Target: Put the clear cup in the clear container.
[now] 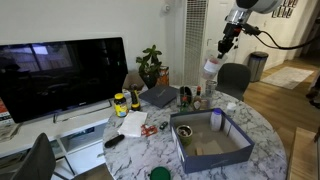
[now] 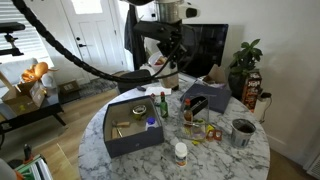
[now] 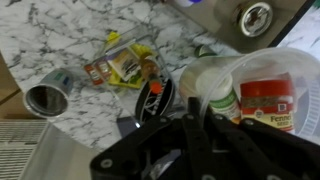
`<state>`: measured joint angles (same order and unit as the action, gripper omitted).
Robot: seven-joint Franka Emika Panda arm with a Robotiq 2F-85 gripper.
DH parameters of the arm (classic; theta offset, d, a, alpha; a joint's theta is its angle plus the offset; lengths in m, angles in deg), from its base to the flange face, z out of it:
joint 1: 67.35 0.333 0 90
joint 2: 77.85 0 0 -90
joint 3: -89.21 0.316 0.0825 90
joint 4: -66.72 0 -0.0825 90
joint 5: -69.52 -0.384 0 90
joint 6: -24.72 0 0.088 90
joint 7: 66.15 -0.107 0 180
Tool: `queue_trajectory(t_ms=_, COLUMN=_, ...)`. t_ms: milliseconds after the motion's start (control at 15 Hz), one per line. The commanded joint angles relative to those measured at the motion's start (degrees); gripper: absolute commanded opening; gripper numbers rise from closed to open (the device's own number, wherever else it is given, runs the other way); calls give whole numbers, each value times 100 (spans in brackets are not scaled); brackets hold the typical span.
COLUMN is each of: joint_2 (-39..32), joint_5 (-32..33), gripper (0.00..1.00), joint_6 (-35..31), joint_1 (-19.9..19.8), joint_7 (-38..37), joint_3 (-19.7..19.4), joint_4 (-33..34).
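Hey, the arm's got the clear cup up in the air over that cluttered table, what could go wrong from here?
The end effector holds the clear cup high above the marble table; if the grip slips, it would likely fall among the bottles and the dark box. Lowering it through that clutter could also knock a bottle over.

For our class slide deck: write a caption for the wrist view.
The pincer holds the clear cup above a marble table strewn with snack packets.
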<state>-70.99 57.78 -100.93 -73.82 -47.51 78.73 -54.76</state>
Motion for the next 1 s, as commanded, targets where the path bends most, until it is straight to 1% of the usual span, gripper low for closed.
queue_trajectory(t_ms=0, joint_2=-685, joint_5=144, gripper=1, joint_6=-458, joint_1=-341, joint_7=-556, joint_3=-229, joint_4=425)
queue_trajectory(t_ms=67, joint_2=-770, joint_5=213, gripper=1, joint_6=-564, joint_1=-403, joint_7=-828, joint_3=-247, joint_4=403)
queue_trajectory(t_ms=133, joint_2=-506, joint_5=35, gripper=4, joint_6=-374, joint_1=-359, joint_7=-355, joint_3=-199, joint_4=296)
queue_trajectory(t_ms=267, joint_2=-743, joint_5=102, gripper=4, joint_6=-544, joint_1=-463, joint_7=-556, joint_3=-226, joint_4=323)
queue_trajectory(t_ms=333, joint_2=-796, joint_5=113, gripper=1, joint_6=-565, joint_1=-466, joint_7=-615, joint_3=-221, joint_4=329)
queue_trajectory(t_ms=400, joint_2=-938, joint_5=190, gripper=1, joint_6=-581, joint_1=-459, joint_7=-745, joint_3=-208, joint_4=342)
queue_trajectory(t_ms=533, joint_2=-1272, joint_5=156, gripper=1, joint_6=-858, joint_1=-519, joint_7=-876, joint_3=-253, joint_4=347)
queue_trajectory(t_ms=600, joint_2=-1383, joint_5=63, gripper=1, joint_6=-883, joint_1=-548, joint_7=-911, joint_3=-255, joint_4=371)
queue_trajectory(t_ms=933, joint_2=-1951, joint_5=-40, gripper=1, joint_6=-1225, joint_1=-609, joint_7=-1039, joint_3=-125, joint_4=530)
